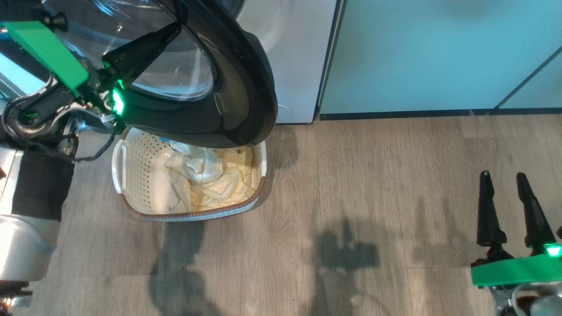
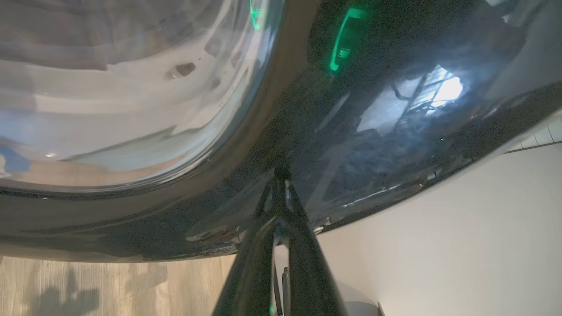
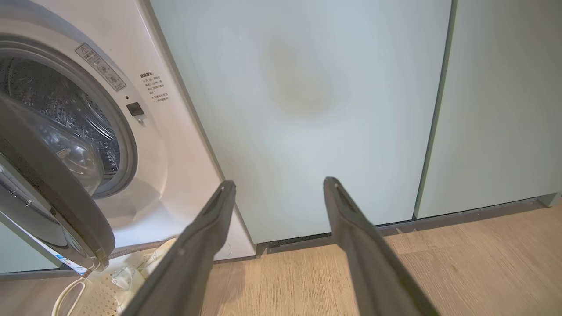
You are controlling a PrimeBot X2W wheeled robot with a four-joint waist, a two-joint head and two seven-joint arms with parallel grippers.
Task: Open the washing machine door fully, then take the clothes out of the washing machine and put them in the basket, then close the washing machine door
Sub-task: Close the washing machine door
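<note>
Partly hidden: basket (image 1: 141, 163) far end behind washing machine door (image 1: 248, 83); clothes (image 1: 210, 177) inside.

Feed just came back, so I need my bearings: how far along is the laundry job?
Done: clothes lie in the basket; the drum's visible part looks empty. In hand: left gripper, fingers shut, rests against the washing machine door. Left: shutting that door; it stands open. Right gripper idles open.

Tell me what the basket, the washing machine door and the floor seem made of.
Basket: likely moulded plastic, matte cream, perforated walls; brown rim looks woven. Washing machine door: glossy black rim, probably plastic, mirroring the room; clear bulging window, glass or clear plastic. Floor: grey-brown wood-grain planks, laminate or wood.
</note>
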